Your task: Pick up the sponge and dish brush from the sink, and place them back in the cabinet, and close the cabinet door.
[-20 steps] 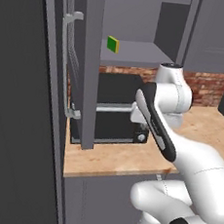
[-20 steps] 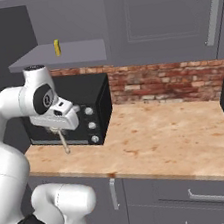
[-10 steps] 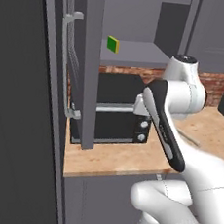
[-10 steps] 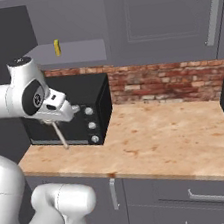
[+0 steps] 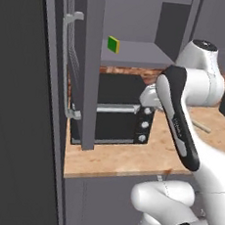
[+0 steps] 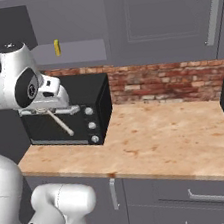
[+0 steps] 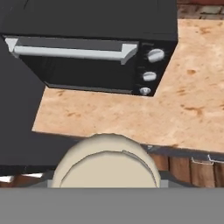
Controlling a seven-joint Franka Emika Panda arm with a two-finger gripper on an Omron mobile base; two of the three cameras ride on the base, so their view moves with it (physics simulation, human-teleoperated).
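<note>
On the left we see the cabinet door (image 5: 87,67) swung wide open, edge-on to us, its handle a pale bar beside it. Just right of it, the sponge (image 5: 113,44) already sits on the cabinet (image 5: 140,53) shelf, so we judge that half of the carrying is done. Below the shelf stands the black toaster oven (image 5: 117,112) on the worktop (image 5: 129,155). Further right, at the arm's end, the gripper (image 6: 51,111) hangs in front of the oven, and we see the dish brush (image 6: 60,122) slanting down from it; in the hand view its round cream head (image 7: 105,162) sits right up against the camera. We take the jaws to be clamped on the brush head, though the fingers themselves are hidden. What remains, as we judge it: lift the brush onto the shelf beside the sponge, release it, then swing the door closed. We can read no brand, label or writing anywhere; the oven's knobs are unmarked.
</note>
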